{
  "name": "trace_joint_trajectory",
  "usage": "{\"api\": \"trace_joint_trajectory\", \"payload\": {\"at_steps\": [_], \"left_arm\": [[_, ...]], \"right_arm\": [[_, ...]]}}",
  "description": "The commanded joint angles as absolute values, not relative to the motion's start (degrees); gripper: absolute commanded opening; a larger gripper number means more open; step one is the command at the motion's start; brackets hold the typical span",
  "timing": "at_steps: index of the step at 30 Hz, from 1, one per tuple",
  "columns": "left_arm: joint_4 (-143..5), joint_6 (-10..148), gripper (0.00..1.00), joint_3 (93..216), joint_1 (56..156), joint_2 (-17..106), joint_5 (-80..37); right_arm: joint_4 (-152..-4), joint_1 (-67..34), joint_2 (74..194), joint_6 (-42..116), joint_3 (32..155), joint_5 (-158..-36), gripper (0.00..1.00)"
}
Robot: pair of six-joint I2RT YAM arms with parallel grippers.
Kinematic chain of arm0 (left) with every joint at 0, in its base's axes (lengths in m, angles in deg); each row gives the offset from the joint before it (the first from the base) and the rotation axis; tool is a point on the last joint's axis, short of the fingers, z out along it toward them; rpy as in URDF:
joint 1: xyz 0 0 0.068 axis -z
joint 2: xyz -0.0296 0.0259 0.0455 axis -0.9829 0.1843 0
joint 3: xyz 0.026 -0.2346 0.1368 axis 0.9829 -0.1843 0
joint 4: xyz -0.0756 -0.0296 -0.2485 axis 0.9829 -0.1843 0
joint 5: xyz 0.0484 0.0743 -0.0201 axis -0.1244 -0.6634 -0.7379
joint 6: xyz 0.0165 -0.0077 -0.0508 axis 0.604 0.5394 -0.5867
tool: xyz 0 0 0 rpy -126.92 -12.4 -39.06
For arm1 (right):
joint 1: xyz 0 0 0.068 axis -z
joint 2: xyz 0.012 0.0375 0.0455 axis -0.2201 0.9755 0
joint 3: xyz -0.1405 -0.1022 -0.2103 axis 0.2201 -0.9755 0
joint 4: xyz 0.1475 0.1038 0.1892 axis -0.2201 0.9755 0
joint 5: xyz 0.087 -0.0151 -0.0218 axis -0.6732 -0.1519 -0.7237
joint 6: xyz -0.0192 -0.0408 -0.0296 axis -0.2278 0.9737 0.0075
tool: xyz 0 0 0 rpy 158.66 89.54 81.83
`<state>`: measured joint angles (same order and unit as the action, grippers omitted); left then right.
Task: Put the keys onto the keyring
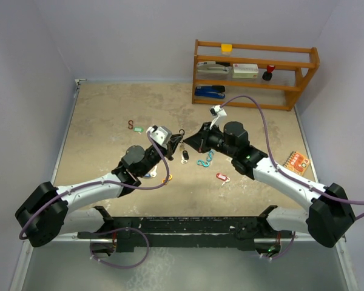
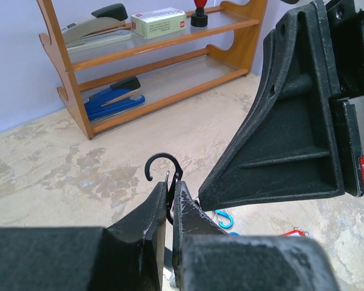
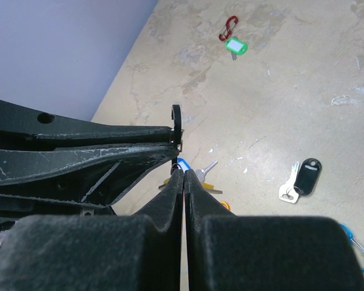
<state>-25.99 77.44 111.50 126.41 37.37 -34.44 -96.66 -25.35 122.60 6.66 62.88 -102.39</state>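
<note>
My left gripper (image 2: 171, 185) (image 1: 176, 143) is shut on a black S-shaped clip (image 2: 162, 168) and holds it upright above the table. The clip's open hook sticks out past the tips. My right gripper (image 3: 184, 171) (image 1: 188, 144) is shut, its tips right against the clip (image 3: 176, 118). A thin wire loop shows at its tips; a yellow-tagged key hangs from it. A black-tagged key (image 3: 303, 179) (image 1: 185, 156), a green-tagged key (image 3: 235, 46), a red-tagged key (image 1: 222, 177), and a blue-tagged key lie on the table.
A blue S-clip (image 1: 205, 159) lies near the black key and a red S-clip (image 1: 131, 125) beside the green key. A wooden shelf (image 1: 255, 73) with staplers stands at the back right. An orange card (image 1: 297, 162) lies at the right.
</note>
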Motion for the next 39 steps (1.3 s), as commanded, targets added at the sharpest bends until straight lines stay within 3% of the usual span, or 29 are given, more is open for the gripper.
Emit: {"api": "trace_joint_trajectory", "payload": {"at_steps": [1, 13, 18, 22, 26, 30, 39], "left_arm": [[-22.6, 78.2, 0.00, 111.1, 126.8, 35.3, -32.9], [-22.5, 77.4, 0.00, 111.0, 126.7, 34.8, -35.1], [-23.4, 77.3, 0.00, 111.4, 126.7, 34.6, -38.3], [-24.5, 77.6, 0.00, 112.3, 126.8, 34.3, -39.4], [-26.7, 77.9, 0.00, 114.0, 126.7, 35.6, -43.0], [-30.0, 77.7, 0.00, 116.8, 126.5, 39.8, -52.4], [-30.6, 74.8, 0.00, 120.7, 122.2, 52.7, -59.3]], "right_arm": [[-96.6, -24.4, 121.5, 6.1, 64.7, -102.1, 0.00], [-95.8, -23.8, 122.0, 5.8, 64.9, -103.8, 0.01], [-94.1, -23.8, 121.4, 6.2, 64.8, -104.0, 0.33], [-92.1, -23.8, 119.4, 7.0, 63.8, -102.1, 0.49], [-88.4, -23.8, 117.4, 9.4, 63.5, -97.5, 0.52], [-84.7, -23.8, 115.8, 12.3, 63.4, -92.5, 0.62], [-85.5, -23.8, 111.7, 15.6, 58.9, -89.5, 0.65]]}}
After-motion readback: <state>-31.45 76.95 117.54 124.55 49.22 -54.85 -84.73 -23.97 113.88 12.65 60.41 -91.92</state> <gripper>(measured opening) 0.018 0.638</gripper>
